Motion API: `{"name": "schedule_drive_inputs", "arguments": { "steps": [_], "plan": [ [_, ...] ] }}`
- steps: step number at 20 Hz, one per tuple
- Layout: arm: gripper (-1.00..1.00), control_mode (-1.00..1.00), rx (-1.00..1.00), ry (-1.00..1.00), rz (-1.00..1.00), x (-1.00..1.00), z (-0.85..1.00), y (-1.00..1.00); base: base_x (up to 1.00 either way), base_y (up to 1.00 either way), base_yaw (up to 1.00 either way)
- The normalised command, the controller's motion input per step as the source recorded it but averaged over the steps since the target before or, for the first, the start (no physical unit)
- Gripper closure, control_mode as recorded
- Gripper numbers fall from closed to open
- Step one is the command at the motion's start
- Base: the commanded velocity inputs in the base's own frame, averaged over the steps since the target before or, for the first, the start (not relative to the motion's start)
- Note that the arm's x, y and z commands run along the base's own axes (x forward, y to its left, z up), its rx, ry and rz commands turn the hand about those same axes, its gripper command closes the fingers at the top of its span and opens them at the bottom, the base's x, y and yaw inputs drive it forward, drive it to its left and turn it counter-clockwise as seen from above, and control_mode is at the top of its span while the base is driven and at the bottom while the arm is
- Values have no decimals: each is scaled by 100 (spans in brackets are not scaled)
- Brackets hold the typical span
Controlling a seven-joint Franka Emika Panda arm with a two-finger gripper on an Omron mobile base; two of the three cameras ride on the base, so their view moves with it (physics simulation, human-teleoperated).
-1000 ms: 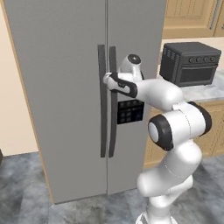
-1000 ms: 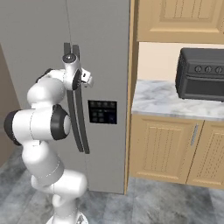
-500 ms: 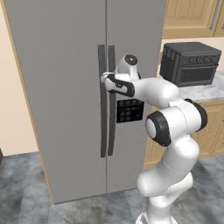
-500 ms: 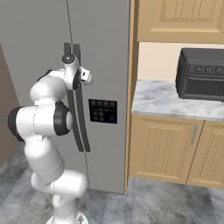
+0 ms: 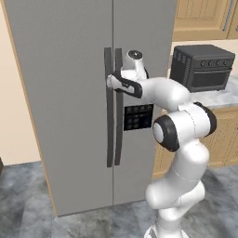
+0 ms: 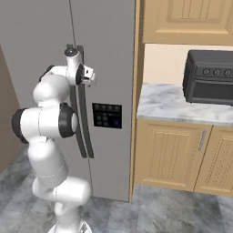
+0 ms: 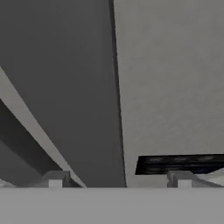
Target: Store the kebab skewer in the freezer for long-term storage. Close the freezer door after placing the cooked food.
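Note:
The freezer (image 5: 93, 28) is a tall grey two-door unit, and both doors are closed. The freezer door (image 5: 65, 93) is the right panel with a long dark bar handle (image 5: 108, 125). The right door carries a dark dispenser panel (image 5: 138, 116). My gripper (image 5: 110, 82) is up against the two handles at about chest height. In the hand view my gripper (image 7: 117, 179) is open, its fingertips (image 7: 56, 179) wide apart, with the edge of a dark bar (image 7: 65, 87) running between them. The kebab skewer is out of view.
A black countertop oven (image 6: 209, 77) stands on the marble counter (image 6: 168, 102) to the right of the fridge, over wooden cabinets (image 6: 173, 154). More wooden cabinets (image 6: 191, 20) hang above. My own arm (image 6: 48, 120) stands close in front of the fridge doors.
My hand has edged a little to the left, closer onto the door handles. The right door has swung the last bit shut.

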Motion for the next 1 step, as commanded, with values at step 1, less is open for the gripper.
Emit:
{"name": "schedule_drive_inputs", "arguments": {
  "steps": [1],
  "plan": [
    [-100, -100, -4, -13, 0, 31, -9, 0, 0, 0, 0]
  ]
}}
